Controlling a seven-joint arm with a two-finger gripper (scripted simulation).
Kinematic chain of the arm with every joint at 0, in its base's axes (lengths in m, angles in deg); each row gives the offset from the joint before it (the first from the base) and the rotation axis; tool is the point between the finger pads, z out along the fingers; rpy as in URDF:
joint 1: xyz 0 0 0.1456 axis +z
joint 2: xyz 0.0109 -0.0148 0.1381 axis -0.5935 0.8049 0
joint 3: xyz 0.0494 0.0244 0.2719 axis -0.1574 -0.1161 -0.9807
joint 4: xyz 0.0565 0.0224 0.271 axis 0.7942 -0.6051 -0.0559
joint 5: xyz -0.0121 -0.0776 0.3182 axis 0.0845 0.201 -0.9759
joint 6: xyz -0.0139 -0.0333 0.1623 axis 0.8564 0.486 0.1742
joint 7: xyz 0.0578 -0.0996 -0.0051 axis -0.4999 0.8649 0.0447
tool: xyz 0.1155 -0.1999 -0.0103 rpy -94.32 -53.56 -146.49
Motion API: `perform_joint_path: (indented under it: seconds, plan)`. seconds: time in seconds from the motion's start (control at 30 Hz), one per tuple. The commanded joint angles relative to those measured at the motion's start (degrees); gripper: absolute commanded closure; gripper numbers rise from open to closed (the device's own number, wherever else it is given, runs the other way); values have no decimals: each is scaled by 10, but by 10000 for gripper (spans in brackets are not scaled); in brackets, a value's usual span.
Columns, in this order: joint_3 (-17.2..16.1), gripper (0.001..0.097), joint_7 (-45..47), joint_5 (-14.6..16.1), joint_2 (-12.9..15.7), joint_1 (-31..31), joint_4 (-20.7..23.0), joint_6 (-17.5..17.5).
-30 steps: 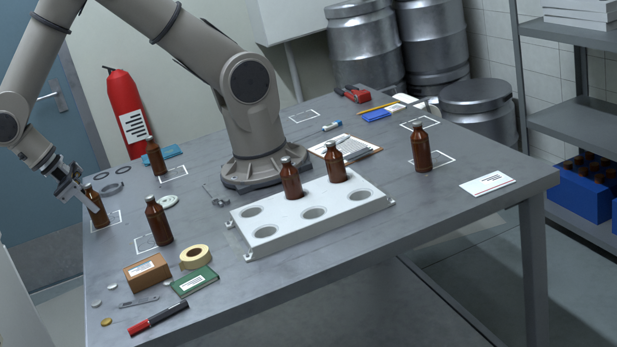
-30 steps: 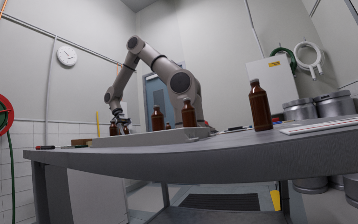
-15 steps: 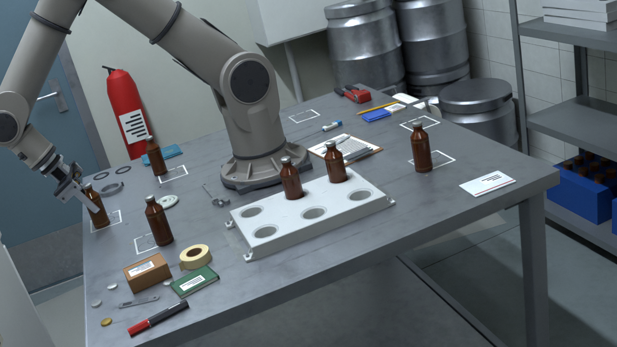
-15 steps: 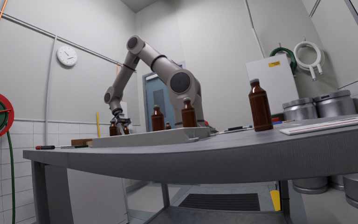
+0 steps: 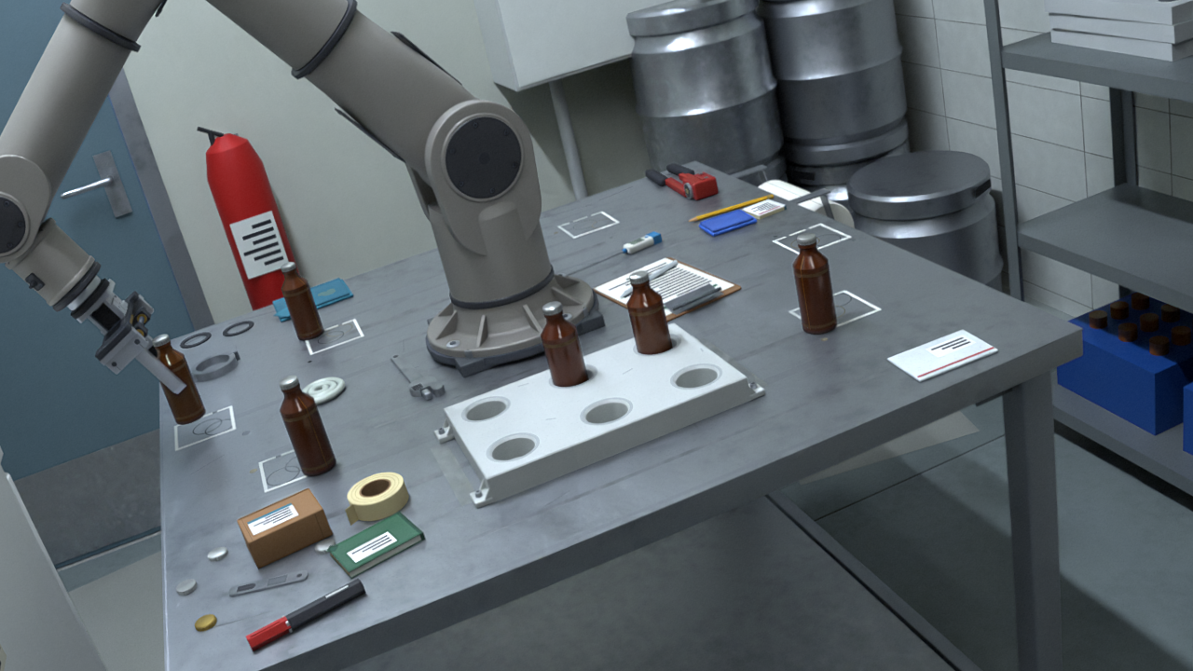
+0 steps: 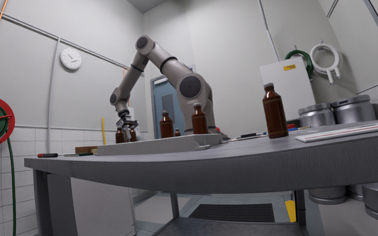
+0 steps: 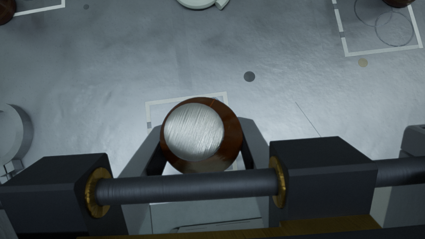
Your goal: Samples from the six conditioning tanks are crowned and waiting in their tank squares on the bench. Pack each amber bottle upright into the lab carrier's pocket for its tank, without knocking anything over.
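An amber bottle (image 5: pixel 178 380) (image 7: pixel 201 134) with a silver crown hangs upright just above its marked square at the bench's far left edge and is held by my closed gripper (image 5: pixel 154 360) (image 7: pixel 202 148) (image 6: pixel 127 130). Its base has come up off the square. The white six-pocket carrier (image 5: pixel 596 406) (image 6: pixel 159 144) lies mid-bench, with two bottles (image 5: pixel 563 345) (image 5: pixel 649 315) standing in its back row. Three more bottles stand in squares: one (image 5: pixel 306 426) just right of the held one, one (image 5: pixel 301 302) behind it, and one (image 5: pixel 813 285) at the right.
Behind the carrier rises the arm's base (image 5: pixel 500 275), with a clipboard (image 5: pixel 667 286) to its right. A tape roll (image 5: pixel 377 496), cardboard box (image 5: pixel 284 526), green booklet (image 5: pixel 375 544) and red marker (image 5: pixel 304 616) lie near the front left edge. Rings and a white washer (image 5: pixel 324 389) lie among the left bottles.
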Motion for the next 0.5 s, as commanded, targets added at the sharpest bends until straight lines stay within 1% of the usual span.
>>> perform_joint_path:
  seconds: [0.0, 0.2, 0.47]
  plan:
    - [0, 966, 0, 0, -2, 0, 1, -3]
    - [1, 966, -1, 0, -11, 1, 4, -15]
    - [1, 966, -1, 1, -14, 1, 5, -18]
